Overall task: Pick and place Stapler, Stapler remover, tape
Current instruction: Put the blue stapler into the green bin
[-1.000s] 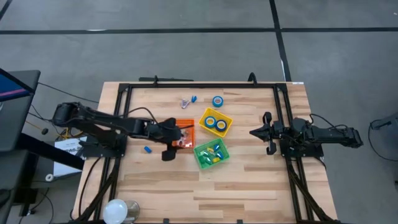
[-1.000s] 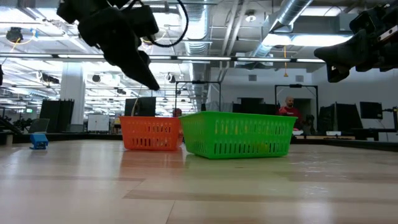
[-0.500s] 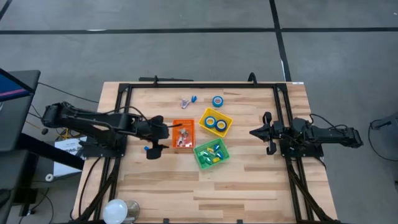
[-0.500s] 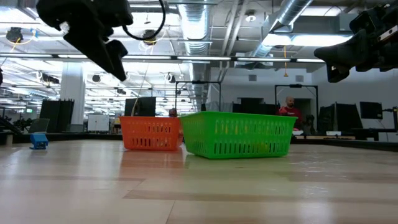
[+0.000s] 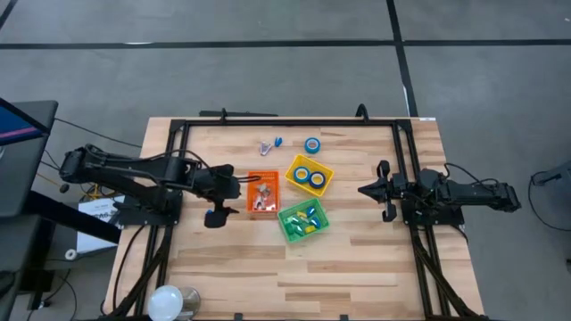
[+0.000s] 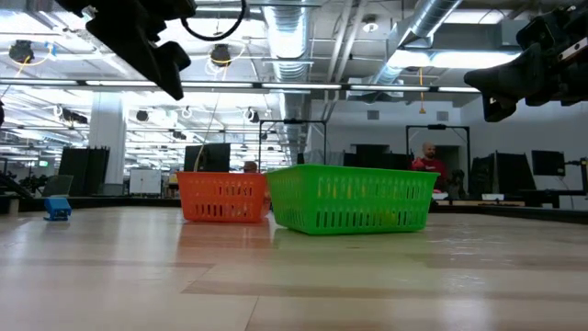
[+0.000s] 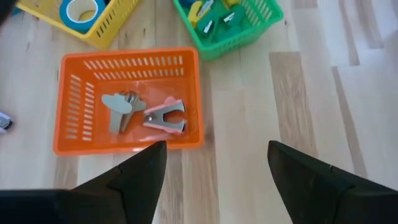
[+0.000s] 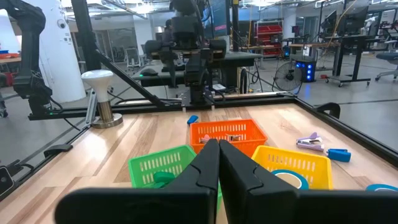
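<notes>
My left gripper (image 5: 234,189) hangs open above the table, just left of the orange bin (image 5: 263,192), with nothing between its fingers (image 7: 214,168). In the orange bin lie a grey staple remover (image 7: 118,109) and a pink one (image 7: 166,116). The yellow bin (image 5: 310,175) holds rolls of blue tape (image 7: 79,9). The green bin (image 5: 303,219) holds small staplers (image 7: 214,15). One tape roll (image 5: 312,144), a staple remover (image 5: 266,147) and a blue stapler (image 6: 57,209) lie loose on the table. My right gripper (image 5: 370,189) is shut, held level at the table's right side.
A black frame (image 5: 285,123) runs round the table's far edge and sides. A small lamp (image 5: 169,301) stands at the near left corner. Bare wood lies between the bins and the near edge. People show in the room beyond the table.
My left gripper has drawn back from above the orange bin toward the table's left edge and has risen, tipping less steeply downward. It has stayed open and carries nothing. The bins and their contents have not moved.
</notes>
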`<state>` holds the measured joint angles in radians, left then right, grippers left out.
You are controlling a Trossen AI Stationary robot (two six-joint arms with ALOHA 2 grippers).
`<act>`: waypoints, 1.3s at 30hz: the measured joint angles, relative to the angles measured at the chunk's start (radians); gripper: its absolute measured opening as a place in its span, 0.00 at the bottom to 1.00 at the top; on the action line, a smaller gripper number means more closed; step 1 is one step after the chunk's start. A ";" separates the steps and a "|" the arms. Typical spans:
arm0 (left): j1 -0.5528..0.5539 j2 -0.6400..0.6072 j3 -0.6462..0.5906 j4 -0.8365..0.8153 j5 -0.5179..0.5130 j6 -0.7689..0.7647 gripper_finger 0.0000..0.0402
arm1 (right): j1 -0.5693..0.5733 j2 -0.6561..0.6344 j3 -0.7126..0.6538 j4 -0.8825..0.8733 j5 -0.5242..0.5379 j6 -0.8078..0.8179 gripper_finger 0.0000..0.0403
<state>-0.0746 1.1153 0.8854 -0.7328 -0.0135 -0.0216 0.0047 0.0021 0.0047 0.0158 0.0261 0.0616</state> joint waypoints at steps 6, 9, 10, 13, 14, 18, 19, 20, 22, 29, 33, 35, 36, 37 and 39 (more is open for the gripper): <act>0.000 0.002 -0.001 -0.010 0.000 0.061 0.67 | 0.000 0.000 0.000 0.000 0.000 0.000 0.00; 0.000 0.002 -0.001 -0.016 0.000 0.179 0.67 | 0.000 0.000 0.000 0.000 0.000 0.000 0.00; 0.000 0.002 -0.001 -0.019 0.000 0.244 0.67 | 0.000 0.000 0.000 0.000 0.000 0.000 0.00; 0.000 0.002 -0.001 -0.020 -0.001 0.449 0.67 | 0.000 0.000 0.000 0.000 0.000 0.000 0.00; 0.000 0.002 -0.001 -0.020 -0.005 0.497 0.67 | 0.000 0.000 0.000 0.000 0.000 0.000 0.00; 0.001 0.004 -0.001 -0.078 -0.008 0.577 0.67 | 0.000 0.000 0.000 0.000 0.000 0.000 0.00; 0.004 0.006 -0.001 -0.110 -0.008 0.583 0.67 | 0.000 0.000 0.000 0.000 0.000 0.000 0.00; 0.007 0.008 -0.002 -0.147 -0.008 0.586 0.67 | 0.000 0.000 0.000 0.000 0.000 0.000 0.00; 0.015 0.008 -0.002 -0.219 -0.008 0.591 0.67 | 0.000 0.000 0.000 0.000 0.000 0.000 0.00; 0.054 0.006 -0.011 -0.281 0.048 0.618 0.67 | 0.000 0.000 0.000 0.000 0.000 0.000 0.00; 0.058 0.006 -0.063 -0.283 0.130 0.617 0.67 | 0.000 0.000 0.000 0.000 0.000 0.000 0.00; 0.058 0.006 -0.093 -0.282 0.146 0.617 0.67 | 0.000 0.000 0.000 0.000 0.000 0.000 0.00; 0.058 0.006 -0.110 -0.283 0.146 0.617 0.67 | 0.000 0.000 0.000 0.000 0.000 0.000 0.00; 0.058 0.006 -0.126 -0.283 0.146 0.617 0.67 | 0.000 0.000 0.000 0.000 0.000 0.000 0.00; 0.058 0.006 -0.159 -0.285 0.144 0.615 0.67 | 0.000 0.000 0.000 0.000 0.000 0.000 0.00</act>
<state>-0.0162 1.1217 0.7265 -1.0176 0.1303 0.5938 0.0047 0.0018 0.0047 0.0158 0.0261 0.0612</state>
